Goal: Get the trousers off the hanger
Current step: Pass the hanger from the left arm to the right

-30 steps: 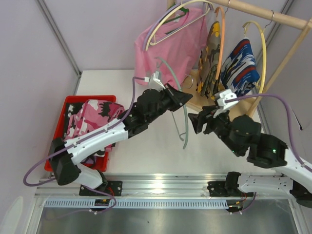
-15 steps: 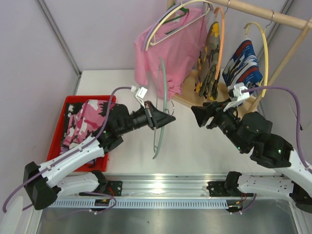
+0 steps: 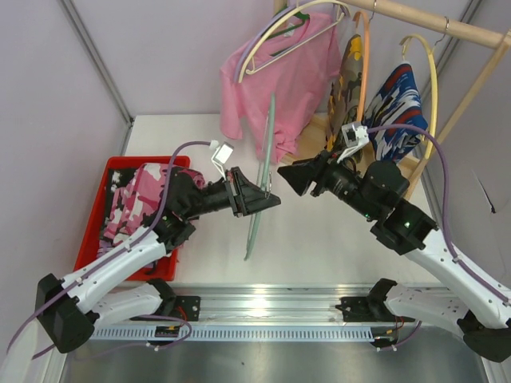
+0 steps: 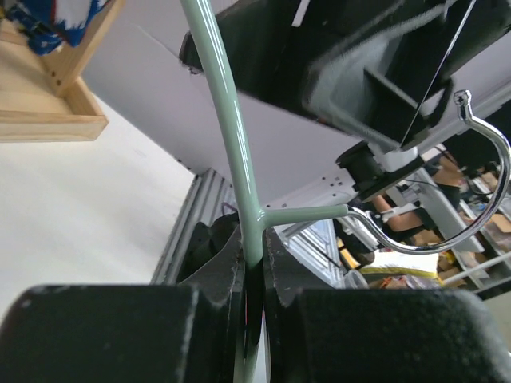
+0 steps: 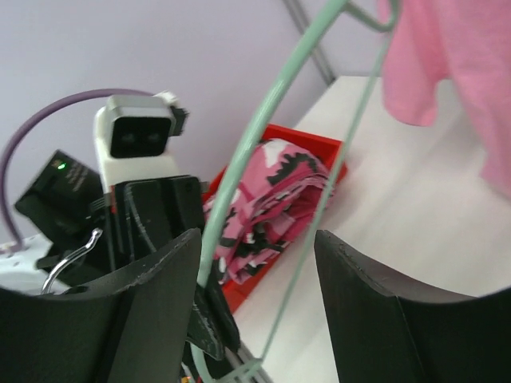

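My left gripper [image 3: 267, 199] is shut on a bare pale green hanger [image 3: 261, 169] and holds it above the table; in the left wrist view the hanger's rim [image 4: 226, 120] runs up from between the jaws, its metal hook [image 4: 467, 199] to the right. My right gripper [image 3: 289, 175] is open and empty, just right of the hanger; in its wrist view the green rim [image 5: 263, 132] passes beyond its fingers. The pink-and-black camouflage trousers [image 3: 142, 195] lie in the red bin [image 3: 97, 209]. Yellow-olive camouflage trousers [image 3: 345, 88] and blue, white and red trousers [image 3: 393, 104] hang on hangers on the rail.
A pink T-shirt [image 3: 279, 76] hangs on a dark green hanger at the rail's left end. The wooden rack [image 3: 435, 28] with its base stands at the back right. The metal rail with the arm bases runs along the near edge.
My left arm has drawn back left and down with the green hanger. My right gripper has moved left towards the hanger, so its fingers are now just right of the rim.
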You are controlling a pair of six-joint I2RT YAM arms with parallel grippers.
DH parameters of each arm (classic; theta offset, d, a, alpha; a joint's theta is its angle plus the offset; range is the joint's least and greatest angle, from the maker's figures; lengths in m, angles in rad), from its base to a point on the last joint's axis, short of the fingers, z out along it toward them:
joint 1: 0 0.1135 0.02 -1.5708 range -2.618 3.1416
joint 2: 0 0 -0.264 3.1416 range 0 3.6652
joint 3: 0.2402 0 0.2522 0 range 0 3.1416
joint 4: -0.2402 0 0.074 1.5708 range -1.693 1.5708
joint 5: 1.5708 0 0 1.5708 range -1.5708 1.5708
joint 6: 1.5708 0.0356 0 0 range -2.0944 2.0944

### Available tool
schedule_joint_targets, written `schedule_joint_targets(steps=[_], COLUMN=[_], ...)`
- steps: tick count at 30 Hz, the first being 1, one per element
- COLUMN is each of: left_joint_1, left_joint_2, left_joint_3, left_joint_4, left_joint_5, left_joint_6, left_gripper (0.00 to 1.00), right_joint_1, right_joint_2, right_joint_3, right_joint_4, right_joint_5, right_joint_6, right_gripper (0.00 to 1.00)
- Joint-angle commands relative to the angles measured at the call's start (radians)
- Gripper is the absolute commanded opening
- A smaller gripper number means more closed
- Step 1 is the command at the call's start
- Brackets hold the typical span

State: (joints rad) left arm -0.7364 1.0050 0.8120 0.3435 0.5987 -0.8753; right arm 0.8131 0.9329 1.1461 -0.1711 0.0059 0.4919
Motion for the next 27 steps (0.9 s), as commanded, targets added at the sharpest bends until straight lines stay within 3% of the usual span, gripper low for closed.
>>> schedule_joint_targets(steps=[1, 15, 24, 26, 27], left_joint_1=[0.015, 0.017, 0.019, 0.019, 0.019], left_joint_2=[0.020, 0.087, 0.072, 0.078, 0.081], left_joint_3=[0.010, 0.052, 0.069, 0.073, 0.078], left_joint_4=[0.205, 0.266, 0.210, 0.206, 0.200], left_joint_5=[0.065, 0.096, 0.088, 0.085, 0.084], left_joint_6=[-0.088, -0.126, -0.080, -0.079, -0.073], left_gripper=[0.06, 0.06, 0.06, 0.06, 0.06], right_joint_1=[-0.008, -0.006, -0.006, -0.008, -0.008], right_joint_2=[0.000, 0.116, 0.146, 0.142, 0.142], right_joint_3=[-0.040, -0.051, -0.019, -0.022, -0.022], right_joint_4=[0.232, 0.328, 0.251, 0.251, 0.257], right_joint_5=[-0.177, -0.218, -0.166, -0.162, -0.162], right_joint_6=[0.057, 0.094, 0.070, 0.070, 0.076], right_gripper=[0.65, 0.58, 0.57, 0.54, 0.44])
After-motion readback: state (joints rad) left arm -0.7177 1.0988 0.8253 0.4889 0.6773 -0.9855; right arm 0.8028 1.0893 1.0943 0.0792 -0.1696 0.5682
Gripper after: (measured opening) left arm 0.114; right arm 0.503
